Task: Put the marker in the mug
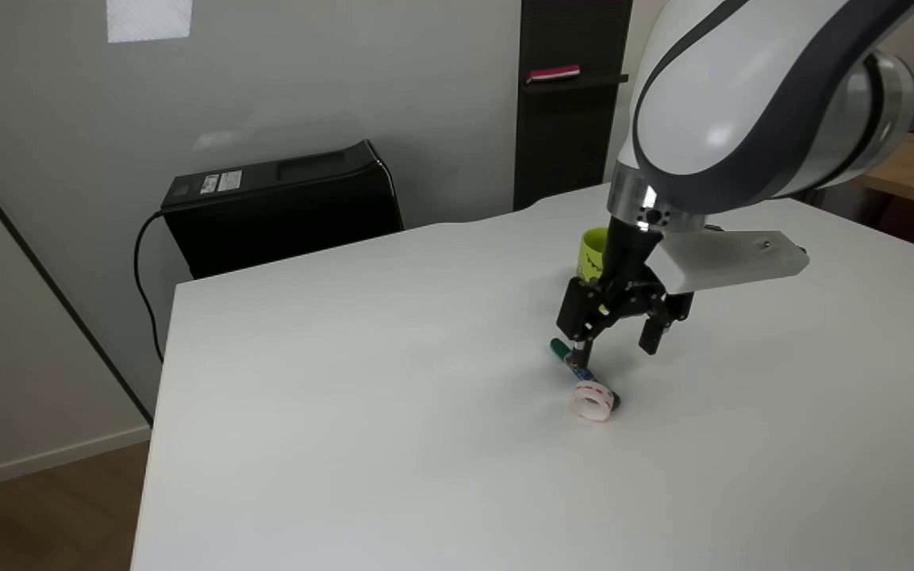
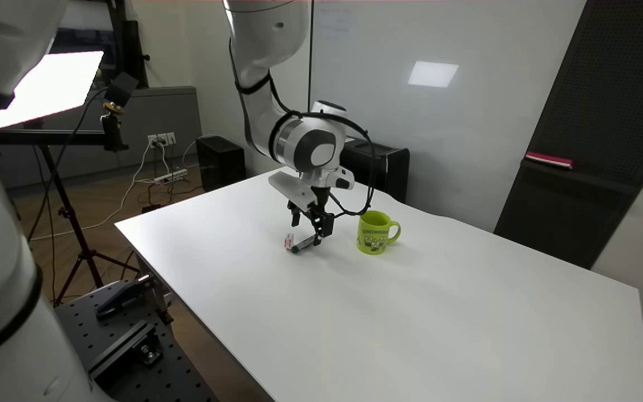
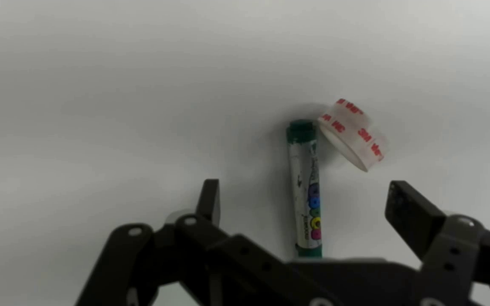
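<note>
The marker lies flat on the white table. In the wrist view the marker (image 3: pixel 304 191) has a whitish printed body with dark green ends, and its lower end is hidden behind the gripper. It also shows in both exterior views (image 1: pixel 586 375) (image 2: pixel 302 244). My gripper (image 3: pixel 304 185) is open and empty, with one finger on each side of the marker and apart from it. In an exterior view the gripper (image 1: pixel 614 354) is low over the marker. The lime-green mug (image 2: pixel 373 234) stands upright beside the gripper, handle outward. In an exterior view the mug (image 1: pixel 590 252) is partly hidden behind the gripper.
A small whitish roll of tape with red print (image 3: pixel 353 134) stands close against one end of the marker, and it shows in an exterior view too (image 1: pixel 593 390). A black box-shaped device (image 1: pixel 282 206) is beyond the table edge. A whiteboard wall (image 2: pixel 438 123) is behind.
</note>
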